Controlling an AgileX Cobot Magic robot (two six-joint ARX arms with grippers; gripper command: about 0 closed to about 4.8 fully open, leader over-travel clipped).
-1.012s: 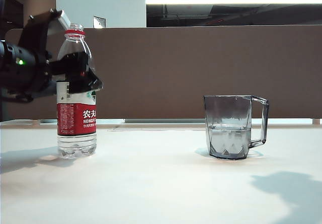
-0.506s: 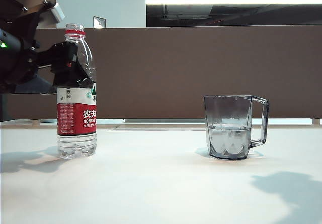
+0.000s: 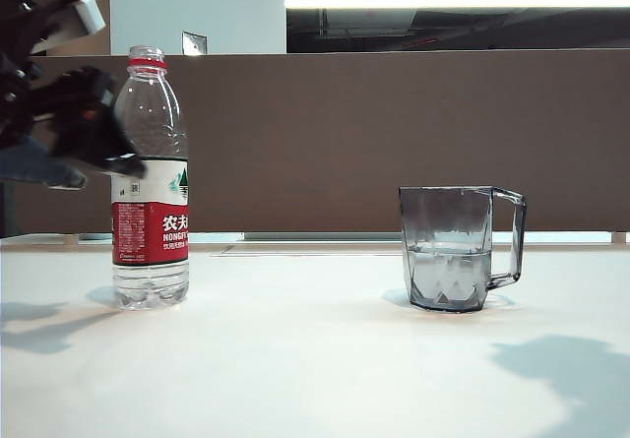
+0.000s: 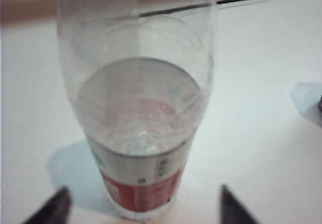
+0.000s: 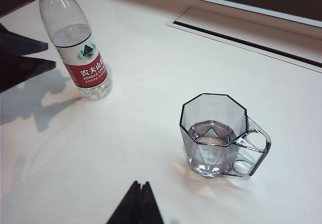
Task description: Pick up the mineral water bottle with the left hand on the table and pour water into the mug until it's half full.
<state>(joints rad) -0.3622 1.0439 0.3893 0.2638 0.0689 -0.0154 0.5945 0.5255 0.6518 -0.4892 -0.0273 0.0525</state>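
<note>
1. At the table's (image 3: 315, 359) left edge, the left gripper (image 4: 143, 204) stands wide apart, clear of the mineral water bottle (image 3: 150, 177)
2. Best to draw away level, sparing the upright bottle
3. The right gripper (image 5: 138, 204) is closed, off to the side of the half-full mug (image 3: 451, 249)

Bright overhead strip light, soft shadows.

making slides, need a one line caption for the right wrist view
Right tool, shut, hangs over the table; mug partly filled with water, bottle standing apart, uncapped.
</note>
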